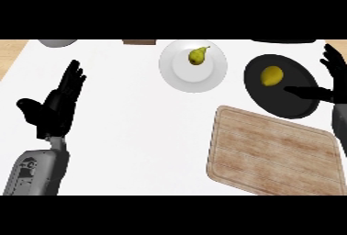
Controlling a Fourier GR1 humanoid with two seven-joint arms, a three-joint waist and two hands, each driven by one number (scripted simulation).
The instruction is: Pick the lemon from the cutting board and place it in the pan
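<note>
Surface: white counter [136, 137] seen from the head view, with a strip of light wood at its far left and far right corners.
Writing: no brand, label or text can be read on any thing in this view.
Landmark: black round pan [298, 108], at the right side of the counter.
Lemon: the yellow lemon [271, 76] lies inside the pan, in its far left part, and touches no hand.
Right hand: the right hand [338, 69] is at the right rim of the pan, partly cut by the picture's edge; its fingers are spread and released, holding nothing. Its thumb [305, 93] reaches over the pan, just near of the lemon and a little to the right, with a small gap between them.
Cutting board: the wooden cutting board [271, 153] lies just near of the pan; its far corner is close under the pan's rim. Nothing lies on it.
Plate: a white plate [193, 73] stands left of the pan, near to it, and carries a yellowish-green pear [197, 56].
Left hand: the left hand [58, 105] rests well left of the pan, fingers straight and pointing up, open.
Far edge: left of the pan, at the far edge, a grey round thing [58, 43] and a brown thing [139, 41] are cut off; I cannot tell what they are.
</note>
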